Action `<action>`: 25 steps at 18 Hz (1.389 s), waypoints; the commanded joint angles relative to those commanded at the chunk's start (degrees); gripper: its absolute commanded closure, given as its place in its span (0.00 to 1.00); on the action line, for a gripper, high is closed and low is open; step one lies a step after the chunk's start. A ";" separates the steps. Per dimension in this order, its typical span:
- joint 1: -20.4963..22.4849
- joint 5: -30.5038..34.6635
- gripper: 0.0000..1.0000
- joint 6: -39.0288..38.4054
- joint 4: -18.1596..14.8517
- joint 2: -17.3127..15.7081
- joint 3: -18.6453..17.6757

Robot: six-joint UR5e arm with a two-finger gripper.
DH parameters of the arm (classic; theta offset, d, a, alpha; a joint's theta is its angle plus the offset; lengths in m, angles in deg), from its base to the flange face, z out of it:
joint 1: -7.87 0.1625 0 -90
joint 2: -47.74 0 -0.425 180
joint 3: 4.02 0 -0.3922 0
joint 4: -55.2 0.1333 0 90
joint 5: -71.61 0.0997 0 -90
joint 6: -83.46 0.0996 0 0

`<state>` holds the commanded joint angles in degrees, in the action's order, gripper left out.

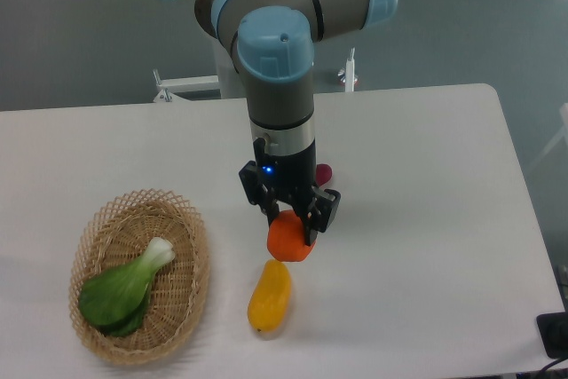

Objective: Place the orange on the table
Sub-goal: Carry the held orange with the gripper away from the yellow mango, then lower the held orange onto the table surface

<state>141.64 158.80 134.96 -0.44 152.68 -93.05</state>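
Observation:
The orange is a small round bright fruit held between the fingers of my gripper, which is shut on it near the middle of the white table. The orange is held well clear of the tabletop. The arm comes down from the top of the frame and hides the orange's upper part.
A yellow elongated fruit lies just below the orange in the picture. A small magenta item peeks out behind the gripper. A wicker basket with a leafy green vegetable sits at the front left.

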 joint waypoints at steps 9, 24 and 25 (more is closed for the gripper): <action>2.55 0.17 0.45 0.26 0.00 0.00 -0.70; 5.45 10.35 0.45 7.47 0.79 7.99 -1.32; 5.45 12.11 0.45 6.95 1.23 9.30 -1.14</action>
<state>147.09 170.91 141.91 0.79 161.98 -94.20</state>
